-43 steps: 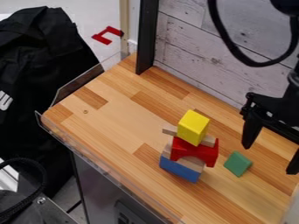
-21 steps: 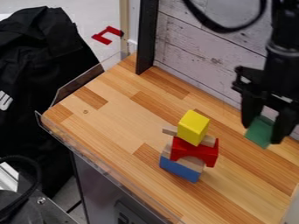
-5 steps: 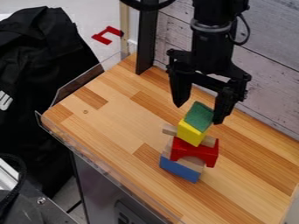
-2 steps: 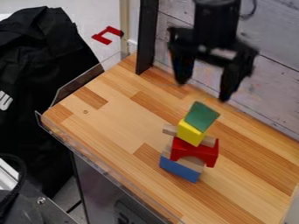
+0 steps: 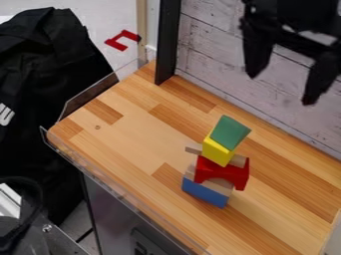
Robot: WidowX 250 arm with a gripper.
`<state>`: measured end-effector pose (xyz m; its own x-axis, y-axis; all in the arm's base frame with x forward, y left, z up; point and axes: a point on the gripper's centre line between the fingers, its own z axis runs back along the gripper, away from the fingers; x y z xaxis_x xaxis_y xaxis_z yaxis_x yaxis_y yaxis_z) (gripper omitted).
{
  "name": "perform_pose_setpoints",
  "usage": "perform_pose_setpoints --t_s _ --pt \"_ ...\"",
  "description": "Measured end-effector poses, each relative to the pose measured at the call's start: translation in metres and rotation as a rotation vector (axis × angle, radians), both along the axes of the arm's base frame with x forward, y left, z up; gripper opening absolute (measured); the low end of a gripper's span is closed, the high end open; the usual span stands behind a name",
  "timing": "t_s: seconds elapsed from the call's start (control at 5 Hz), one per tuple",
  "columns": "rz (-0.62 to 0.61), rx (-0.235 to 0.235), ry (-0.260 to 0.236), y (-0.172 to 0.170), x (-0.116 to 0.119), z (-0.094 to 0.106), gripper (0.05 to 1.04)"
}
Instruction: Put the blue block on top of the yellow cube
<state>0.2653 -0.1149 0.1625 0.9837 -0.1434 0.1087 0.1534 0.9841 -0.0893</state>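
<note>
- While the blue block sits at the foot of the tower on the counter, we find a green block atop the yellow cube, above the red arch.
- We see the pincer apart, empty, well clear at upper right.
- Our step in hand seems to be withdrawal: we should keep high, moving smoothly, never brushing the precarious tower.

Whitewashed plank wall behind a wooden tabletop.

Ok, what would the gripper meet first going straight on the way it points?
The gripper points down, probably at the tabletop beside the block stack; depth is unclear from this angle.
</note>
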Motion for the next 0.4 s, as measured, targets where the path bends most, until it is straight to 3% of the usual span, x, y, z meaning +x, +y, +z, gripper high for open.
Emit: perform_pose_setpoints --t_s 0.2,0.4 --pt "-0.063 0.002 0.102 -0.028 -0.01 -0.027 1.0" --pt "-0.054 -0.002 0.153 -0.04 -0.013 -0.045 1.0"
